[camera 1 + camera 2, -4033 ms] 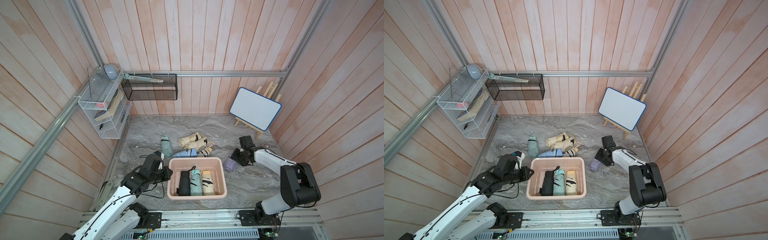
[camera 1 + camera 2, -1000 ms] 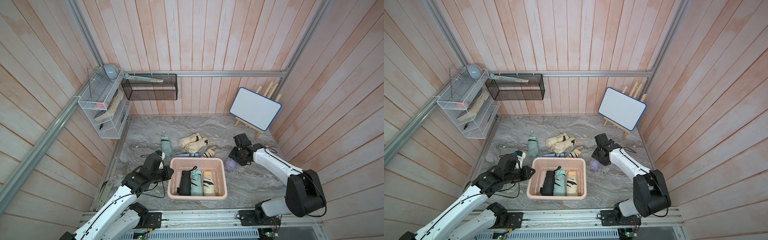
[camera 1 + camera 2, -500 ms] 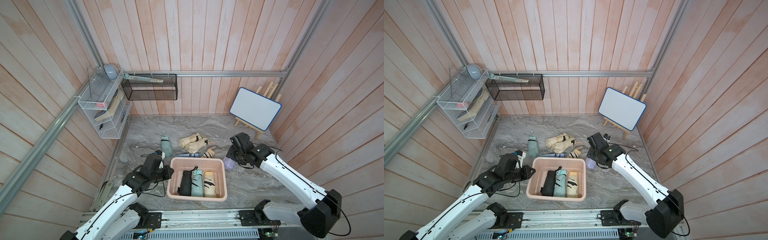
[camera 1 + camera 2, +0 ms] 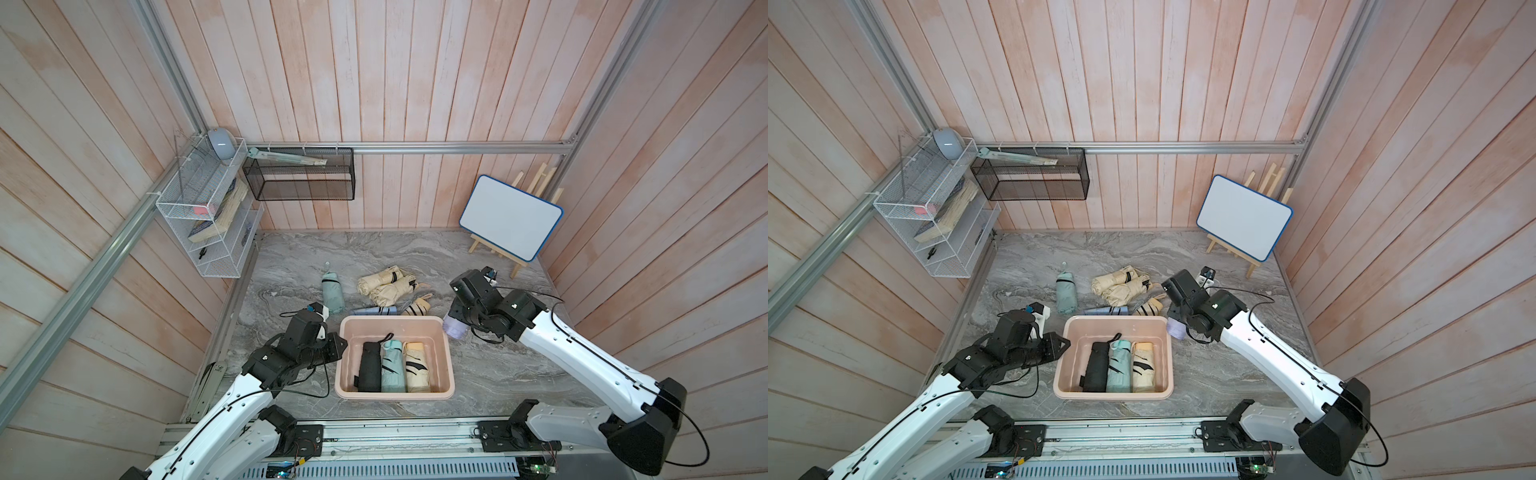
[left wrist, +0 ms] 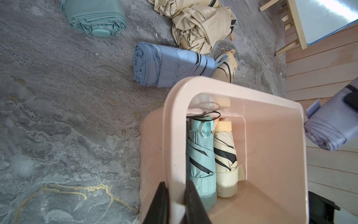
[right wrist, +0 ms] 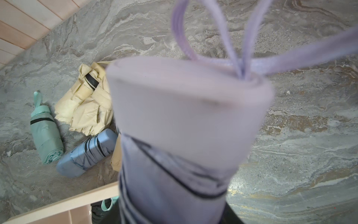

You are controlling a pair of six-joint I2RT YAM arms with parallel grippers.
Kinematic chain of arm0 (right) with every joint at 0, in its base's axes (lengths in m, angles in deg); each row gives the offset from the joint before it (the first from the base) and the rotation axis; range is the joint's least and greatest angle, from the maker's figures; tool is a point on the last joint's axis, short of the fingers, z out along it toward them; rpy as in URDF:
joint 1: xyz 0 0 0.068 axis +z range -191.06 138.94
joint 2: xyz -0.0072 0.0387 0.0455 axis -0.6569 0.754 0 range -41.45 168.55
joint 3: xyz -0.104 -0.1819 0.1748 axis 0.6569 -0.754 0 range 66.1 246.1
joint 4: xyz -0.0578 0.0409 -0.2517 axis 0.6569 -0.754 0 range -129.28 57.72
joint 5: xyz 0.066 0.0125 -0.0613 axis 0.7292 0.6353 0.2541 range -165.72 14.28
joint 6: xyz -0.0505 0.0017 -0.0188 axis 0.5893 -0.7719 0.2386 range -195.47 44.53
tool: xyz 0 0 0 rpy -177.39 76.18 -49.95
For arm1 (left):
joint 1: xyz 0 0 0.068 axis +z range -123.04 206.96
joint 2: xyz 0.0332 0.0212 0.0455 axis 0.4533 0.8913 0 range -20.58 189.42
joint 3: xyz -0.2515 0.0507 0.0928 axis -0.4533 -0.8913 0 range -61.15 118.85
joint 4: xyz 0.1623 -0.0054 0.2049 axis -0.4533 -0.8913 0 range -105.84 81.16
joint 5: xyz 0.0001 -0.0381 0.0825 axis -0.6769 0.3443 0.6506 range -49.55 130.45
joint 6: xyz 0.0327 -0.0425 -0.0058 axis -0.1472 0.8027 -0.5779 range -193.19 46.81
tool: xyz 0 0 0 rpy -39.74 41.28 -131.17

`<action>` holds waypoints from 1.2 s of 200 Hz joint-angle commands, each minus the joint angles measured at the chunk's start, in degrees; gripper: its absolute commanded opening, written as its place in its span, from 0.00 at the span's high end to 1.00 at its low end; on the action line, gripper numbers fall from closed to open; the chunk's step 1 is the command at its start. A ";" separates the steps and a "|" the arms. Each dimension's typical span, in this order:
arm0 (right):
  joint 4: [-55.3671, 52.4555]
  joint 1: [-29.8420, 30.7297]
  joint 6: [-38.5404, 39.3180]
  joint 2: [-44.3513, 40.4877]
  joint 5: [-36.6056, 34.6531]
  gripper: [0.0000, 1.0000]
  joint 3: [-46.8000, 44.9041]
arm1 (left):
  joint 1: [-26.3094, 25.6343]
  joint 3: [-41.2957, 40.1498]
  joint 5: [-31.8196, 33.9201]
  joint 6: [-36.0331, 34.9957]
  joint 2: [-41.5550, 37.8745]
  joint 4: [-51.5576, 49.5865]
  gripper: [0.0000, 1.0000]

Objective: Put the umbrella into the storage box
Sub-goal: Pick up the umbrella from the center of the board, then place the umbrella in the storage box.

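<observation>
Umbrella [image 6: 184, 126] largely hides the right jaws gripping it; left jaws clamp storage box [image 5: 174, 135] rim.

White arm links [image 4: 582, 353], blk joints [image 4: 515, 309] & fingers [image 5: 158, 205]

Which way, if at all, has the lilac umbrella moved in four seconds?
Yes: the lilac umbrella in the right tool rose and edged toward the storage box.

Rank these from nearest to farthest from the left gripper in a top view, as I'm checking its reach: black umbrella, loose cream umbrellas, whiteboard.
1. black umbrella: inside the storage box, right beside the left gripper on its rim.
2. cream umbrellas: on the table beyond the box.
3. whiteboard: back right corner, by the wall.
</observation>
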 commanded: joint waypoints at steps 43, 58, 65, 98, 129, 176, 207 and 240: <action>-1.21 4.82 -0.40 -1.10 2.07 0.66 7.22 | -0.14 -0.54 -0.81 0.91 -0.27 -1.79 1.00; -1.64 8.25 -1.94 -0.06 2.27 0.66 9.21 | -0.12 -0.67 -1.32 1.08 -0.19 -1.25 1.00; -1.66 10.02 -2.67 0.54 2.23 0.66 10.07 | -0.15 -0.64 -1.48 1.25 -0.21 -0.95 1.00; 2.91 16.95 -4.14 4.48 4.42 0.66 12.24 | -0.15 -0.54 -2.00 2.46 -0.18 0.07 1.00; 10.29 21.99 -3.39 9.34 8.11 0.66 11.99 | -0.58 -0.63 -2.32 4.26 -0.05 1.22 1.00; 19.94 26.71 -2.26 14.48 12.45 0.66 8.73 | -1.28 -2.04 -1.94 7.86 -1.20 2.48 1.00; 24.27 28.80 -1.90 17.92 13.98 0.66 5.54 | -1.95 -3.62 -1.47 10.91 -2.36 3.86 1.00; 29.56 29.89 -1.07 20.62 15.79 0.66 1.39 | -2.24 -4.70 -1.56 11.70 -2.70 4.66 1.00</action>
